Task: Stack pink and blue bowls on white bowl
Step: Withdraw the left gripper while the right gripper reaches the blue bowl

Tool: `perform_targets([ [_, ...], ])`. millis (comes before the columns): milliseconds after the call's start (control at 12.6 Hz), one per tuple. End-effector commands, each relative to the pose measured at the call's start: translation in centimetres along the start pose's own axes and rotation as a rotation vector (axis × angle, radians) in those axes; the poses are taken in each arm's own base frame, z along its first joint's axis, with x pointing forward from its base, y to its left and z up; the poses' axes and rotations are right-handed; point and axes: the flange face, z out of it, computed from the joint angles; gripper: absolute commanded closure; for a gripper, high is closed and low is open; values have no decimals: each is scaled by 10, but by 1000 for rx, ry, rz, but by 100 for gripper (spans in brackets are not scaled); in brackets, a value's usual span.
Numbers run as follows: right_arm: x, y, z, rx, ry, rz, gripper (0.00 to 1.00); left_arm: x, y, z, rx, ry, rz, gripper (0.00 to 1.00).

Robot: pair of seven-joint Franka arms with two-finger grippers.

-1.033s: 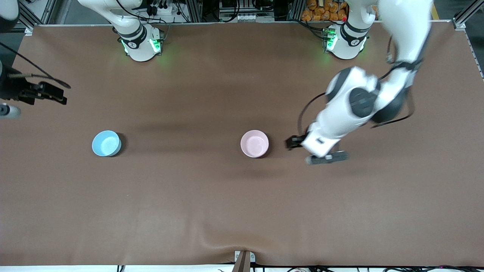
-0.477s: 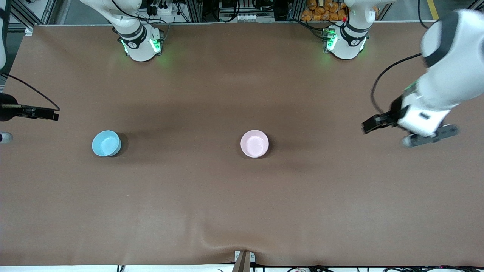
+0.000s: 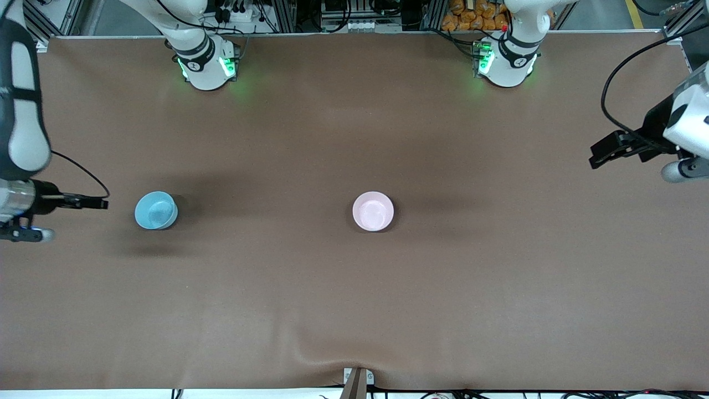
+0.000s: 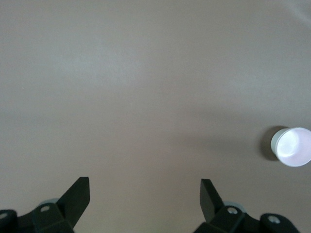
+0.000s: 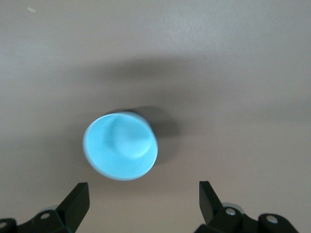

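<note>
Left tool [image 4: 145, 194] withdrawn, open, well apart from pink bowl [image 3: 373, 210].

I see a pale pink round plastic bowl [image 3: 373, 211] and a light blue round plastic bowl [image 3: 156, 210], both smooth and glossy, on a matt brown table covering [image 3: 354, 299], slightly rippled.

Our left claw [image 4: 145, 196] raised at the left arm's end of the bench, fingers [image 4: 77, 194] spread wide and empty, our right claw [image 5: 143, 199] raised at the right arm's end, fingers [image 5: 77, 196] likewise apart, gripping nothing
</note>
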Motion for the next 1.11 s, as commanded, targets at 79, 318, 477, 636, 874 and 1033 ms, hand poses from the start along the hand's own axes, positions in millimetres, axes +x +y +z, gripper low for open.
perform_targets([
  [79,-14,12,92,44,-31,-3,0,-5,-21,-11,27,9,43,0],
  [318,-20,24,112,122,-31,66,13,-6,-21,-11,28,9,48,0],
  [477,-19,22,112,120,-29,62,38,-7,-18,-13,28,13,54,0],
  [636,-19,22,114,122,-31,65,64,-8,-16,-15,29,16,57,0],
  [874,-19,22,117,123,-34,65,64,-8,-15,-13,28,15,54,0],
  [1033,-20,24,118,125,-35,69,69,-11,-14,-11,42,1,51,0],
])
